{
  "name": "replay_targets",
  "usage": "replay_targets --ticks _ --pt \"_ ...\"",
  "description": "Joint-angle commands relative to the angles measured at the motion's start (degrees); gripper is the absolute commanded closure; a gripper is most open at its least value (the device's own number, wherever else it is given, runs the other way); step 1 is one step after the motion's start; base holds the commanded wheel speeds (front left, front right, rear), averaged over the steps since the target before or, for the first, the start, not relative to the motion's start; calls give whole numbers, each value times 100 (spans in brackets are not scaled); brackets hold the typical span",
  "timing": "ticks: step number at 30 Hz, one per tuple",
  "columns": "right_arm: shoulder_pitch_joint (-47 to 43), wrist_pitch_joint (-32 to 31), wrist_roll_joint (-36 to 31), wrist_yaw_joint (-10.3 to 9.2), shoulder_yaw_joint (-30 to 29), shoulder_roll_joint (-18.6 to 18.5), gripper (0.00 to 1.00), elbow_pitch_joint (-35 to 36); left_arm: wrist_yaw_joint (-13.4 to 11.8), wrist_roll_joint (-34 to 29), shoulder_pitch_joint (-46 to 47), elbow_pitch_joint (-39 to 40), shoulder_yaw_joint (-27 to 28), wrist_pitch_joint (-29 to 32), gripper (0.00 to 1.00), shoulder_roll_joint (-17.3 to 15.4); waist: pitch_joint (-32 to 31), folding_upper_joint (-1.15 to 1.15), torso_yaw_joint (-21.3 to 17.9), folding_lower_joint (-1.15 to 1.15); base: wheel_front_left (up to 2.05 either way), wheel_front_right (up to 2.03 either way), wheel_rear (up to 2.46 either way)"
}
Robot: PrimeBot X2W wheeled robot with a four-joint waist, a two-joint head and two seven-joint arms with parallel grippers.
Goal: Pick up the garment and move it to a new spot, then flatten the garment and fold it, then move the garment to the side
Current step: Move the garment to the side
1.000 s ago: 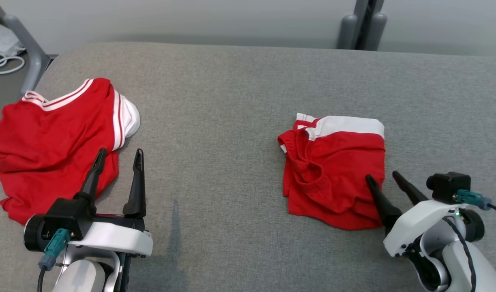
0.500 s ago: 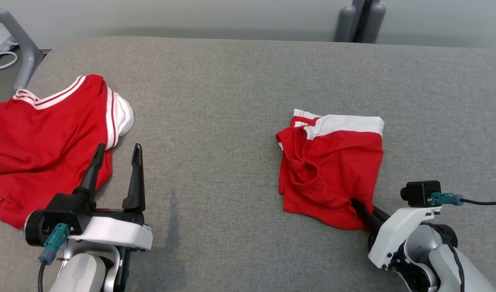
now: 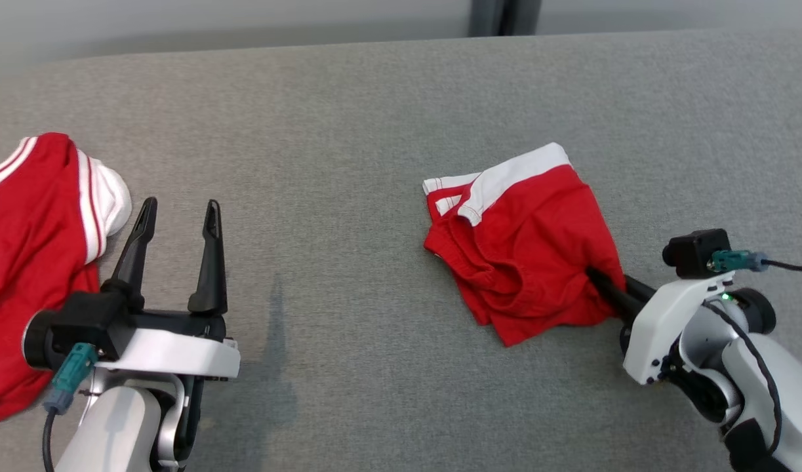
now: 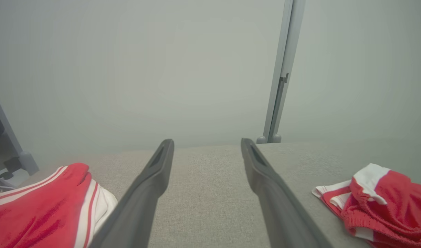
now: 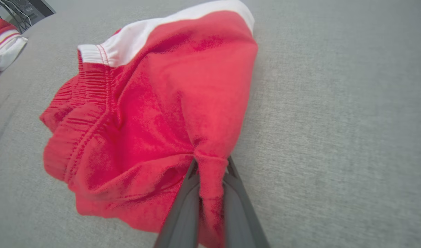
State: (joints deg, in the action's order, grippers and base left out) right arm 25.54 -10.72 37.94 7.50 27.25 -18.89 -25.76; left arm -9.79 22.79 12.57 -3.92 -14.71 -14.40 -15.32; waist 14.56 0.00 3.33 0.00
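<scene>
While the right gripper (image 5: pixel 211 162) clamps the red shorts' (image 3: pixel 525 249) edge, the left gripper (image 3: pixel 178 210) gapes empty.
A red jersey (image 3: pixel 27 249) lies just left of its fingers.

Finding: no legible text, label, brand, number or sign on any surface in view.

The garment (image 3: pixel 538 242) at centre right of the head view carries plain white bands with no lettering. The second garment (image 3: pixel 20 262) at the left edge carries white stripes and no lettering.
</scene>
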Motion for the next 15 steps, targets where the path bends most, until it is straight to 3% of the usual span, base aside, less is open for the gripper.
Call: replay_targets --ticks 1,6,15 --pt "172 -30 18 -2 71 -175 100 -13 15 -45 157 58 8 -6 0 -45 309 0 -335 0 0 0 0" --pt "850 214 272 -2 577 -567 100 -120 29 -198 491 433 10 156 0 -286 930 0 -1037 0 0 0 0" --pt "1662 818 806 -3 965 -834 100 -730 58 -476 907 1107 -12 675 0 -736 1643 0 -1906 0 0 0 0"
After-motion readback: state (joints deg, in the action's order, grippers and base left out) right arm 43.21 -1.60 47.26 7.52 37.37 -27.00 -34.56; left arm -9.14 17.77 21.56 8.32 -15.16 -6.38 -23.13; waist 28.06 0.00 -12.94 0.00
